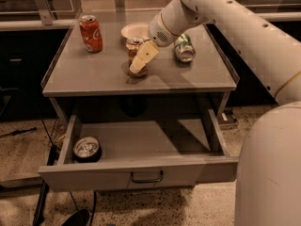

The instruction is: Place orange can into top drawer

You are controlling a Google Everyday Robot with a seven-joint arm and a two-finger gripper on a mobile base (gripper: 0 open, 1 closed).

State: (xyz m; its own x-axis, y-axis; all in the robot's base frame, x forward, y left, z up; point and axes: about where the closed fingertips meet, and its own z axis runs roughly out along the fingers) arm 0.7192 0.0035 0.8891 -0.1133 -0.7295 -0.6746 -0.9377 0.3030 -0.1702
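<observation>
The orange can (134, 44) stands upright on the grey tabletop near its middle; its silver top and a bit of mottled side show. My gripper (139, 63) is down at the can, its cream part covering most of the can's front. The top drawer (141, 169) is pulled out below the tabletop, with its dark bar handle (146, 177) at the centre of the front panel. The arm comes in from the upper right.
A red cola can (91, 33) stands at the table's back left. A white bowl (134, 30) sits behind the orange can. A green-and-silver can (184, 49) lies on its side to the right. A round can (87, 149) sits in the drawer's left end.
</observation>
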